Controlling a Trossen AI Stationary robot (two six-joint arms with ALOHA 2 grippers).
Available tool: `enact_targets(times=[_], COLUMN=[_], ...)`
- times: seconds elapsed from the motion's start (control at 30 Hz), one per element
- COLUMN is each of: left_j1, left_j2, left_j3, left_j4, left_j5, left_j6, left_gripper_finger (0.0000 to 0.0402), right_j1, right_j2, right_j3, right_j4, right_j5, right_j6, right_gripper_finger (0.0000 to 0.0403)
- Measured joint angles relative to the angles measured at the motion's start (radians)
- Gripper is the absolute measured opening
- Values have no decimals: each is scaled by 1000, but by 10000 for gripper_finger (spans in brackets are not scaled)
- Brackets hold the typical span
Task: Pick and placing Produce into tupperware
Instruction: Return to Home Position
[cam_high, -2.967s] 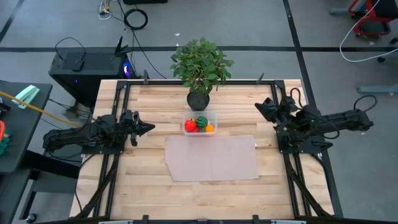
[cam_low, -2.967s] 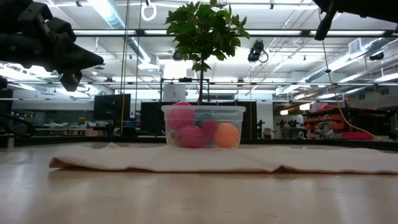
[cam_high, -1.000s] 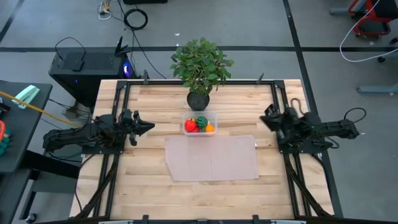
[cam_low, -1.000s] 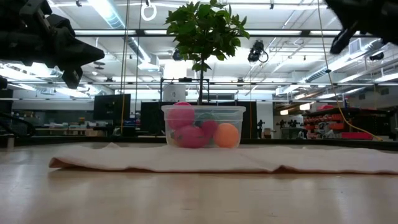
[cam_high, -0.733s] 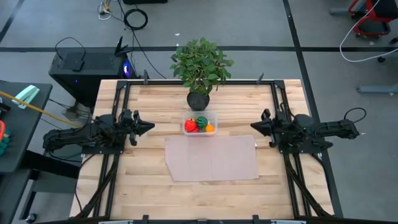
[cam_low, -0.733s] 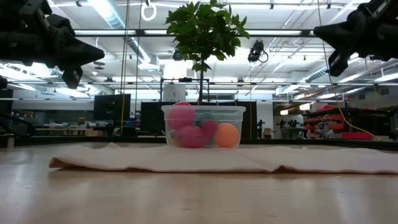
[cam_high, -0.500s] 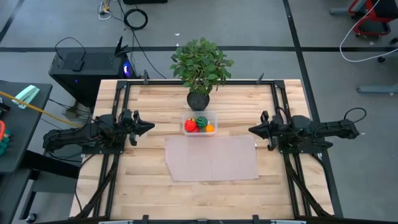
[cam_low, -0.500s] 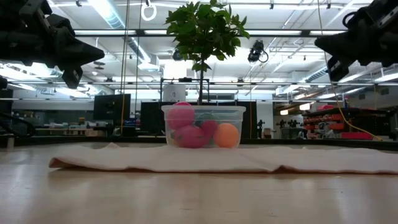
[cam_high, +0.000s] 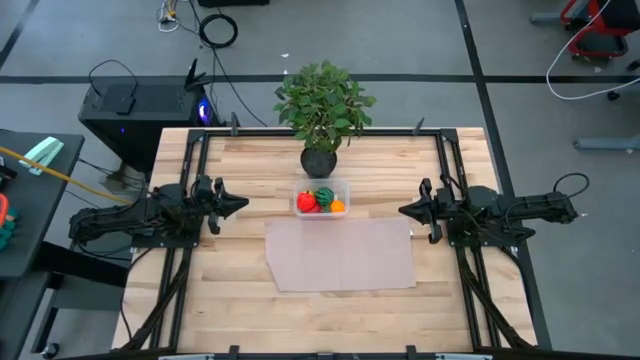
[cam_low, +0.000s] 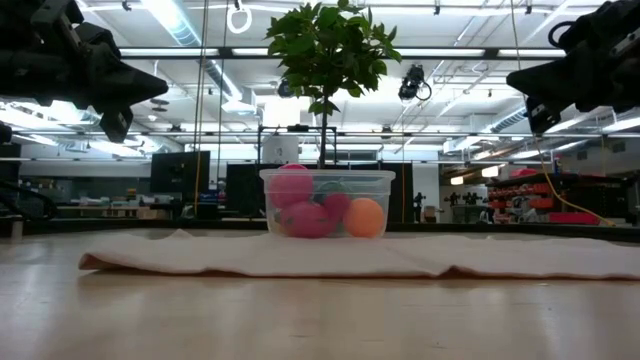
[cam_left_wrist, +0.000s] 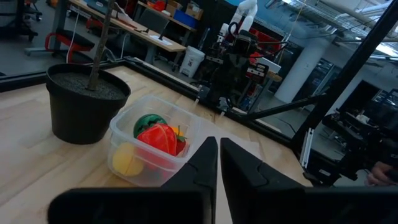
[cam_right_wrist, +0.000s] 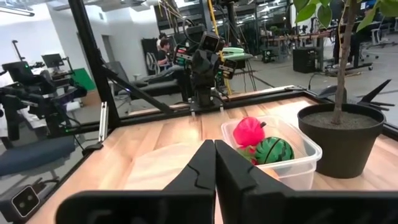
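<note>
- The right gripper (cam_high: 405, 210) has come down over the table's (cam_high: 240, 300) mid right edge, fingers pressed together, empty.
- The left gripper (cam_high: 240, 205) waits at the left edge, fingers together.
- The toy fruit (cam_high: 320, 199) lies inside the clear container (cam_high: 346, 195), mid far edge, by the plant pot (cam_high: 318, 160).

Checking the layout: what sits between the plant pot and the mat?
The tupperware holding the produce; the high view shows it. Left gripper and right gripper wait aside.

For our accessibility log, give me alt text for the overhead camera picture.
A small clear container holding red, green and orange toy produce sits between a potted plant and a pale mat. The left gripper and right gripper hang shut at either side, pointing toward it.
</note>
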Motion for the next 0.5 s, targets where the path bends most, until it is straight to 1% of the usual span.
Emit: enact_targets(times=[0.2, 0.43, 0.5], left_j1=[0, 0, 0], left_j2=[0, 0, 0], left_j3=[0, 0, 0], left_j4=[0, 0, 0], left_j5=[0, 0, 0], left_j6=[0, 0, 40], left_gripper_finger=[29, 35, 32], right_j1=[0, 0, 0], right_j2=[1, 1, 1], right_j3=[0, 1, 1], right_j4=[0, 0, 0], right_j5=[3, 3, 3], right_j6=[-2, 2, 2], right_gripper_finger=[14, 13, 13])
